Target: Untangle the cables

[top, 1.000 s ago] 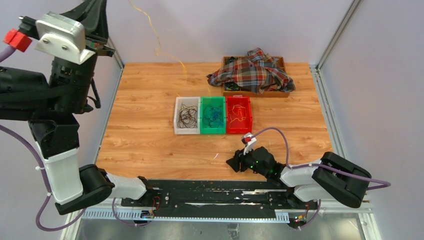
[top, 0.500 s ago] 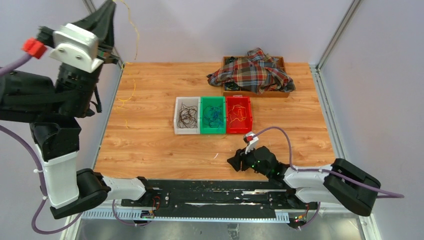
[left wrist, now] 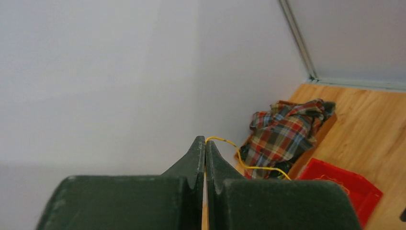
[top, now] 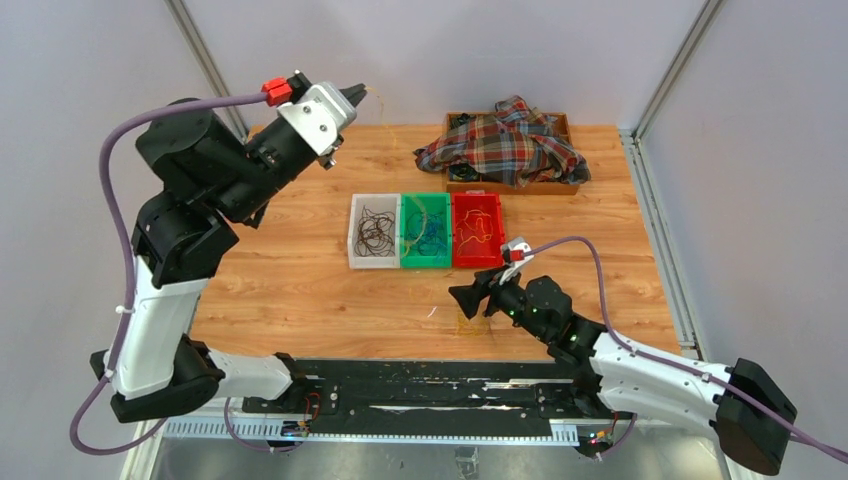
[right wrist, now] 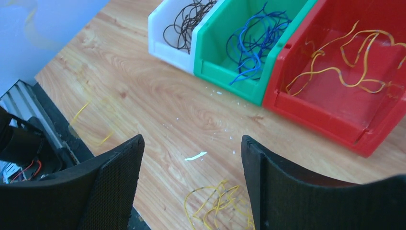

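Observation:
My left gripper (top: 360, 93) is raised over the table's back left and is shut on a thin yellow cable (left wrist: 249, 165). In the left wrist view the cable comes out of the closed tips (left wrist: 205, 141) and trails down to the right. My right gripper (top: 462, 298) is open and empty, low over the front middle of the table. A small tangle of yellow cable (right wrist: 218, 206) lies on the wood just below its open fingers (right wrist: 192, 141); it also shows in the top view (top: 470, 322). Dark cables (right wrist: 189, 19), blue cables (right wrist: 253, 40) and yellow-orange cables (right wrist: 344, 62) lie in three bins.
A white bin (top: 355, 240), a green bin (top: 426, 262) and a red bin (top: 478, 262) stand side by side mid-table. A plaid shirt (top: 505, 145) covers a wooden box (top: 565, 125) at the back right. A white scrap (right wrist: 195, 156) lies on the wood.
My left arm swung from high at the far left to the right over the back of the table, carrying the yellow cable. My right gripper rose over the yellow tangle.

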